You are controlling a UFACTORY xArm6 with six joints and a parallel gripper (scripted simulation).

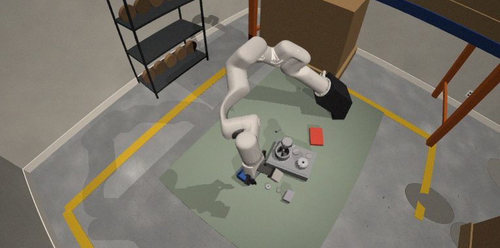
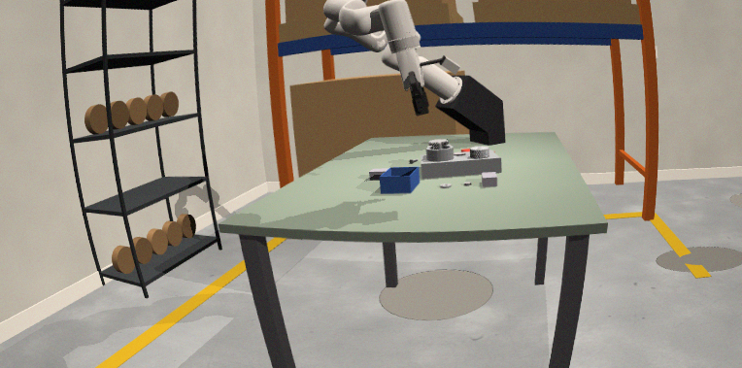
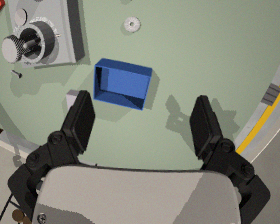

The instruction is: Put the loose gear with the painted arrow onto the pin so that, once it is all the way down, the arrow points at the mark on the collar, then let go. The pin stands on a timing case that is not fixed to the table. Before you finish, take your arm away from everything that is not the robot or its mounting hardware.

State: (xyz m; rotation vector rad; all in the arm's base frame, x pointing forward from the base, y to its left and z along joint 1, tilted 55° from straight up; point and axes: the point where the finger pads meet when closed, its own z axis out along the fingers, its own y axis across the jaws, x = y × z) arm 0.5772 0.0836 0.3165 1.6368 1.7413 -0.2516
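Observation:
The grey timing case (image 1: 292, 162) lies on the green table, also seen in the wrist view (image 3: 40, 16) and in the exterior view (image 2: 460, 164). On it stand a round collar with the pin (image 1: 282, 152) (image 3: 34, 39), a toothed gear (image 1: 301, 163) and a knurled disc (image 1: 286, 141) at its far edge. A small loose gear (image 1: 267, 186) (image 3: 131, 24) lies flat on the table in front of the case; no arrow shows at this size. My gripper (image 3: 143, 105) (image 2: 418, 100) is wide open and empty, high above the table near the blue bin (image 3: 123, 84).
The blue bin (image 1: 241, 175) (image 2: 399, 179) stands open left of the case. A red block (image 1: 315, 136) lies behind the case. A small grey block (image 3: 72, 96) sits beside the bin.

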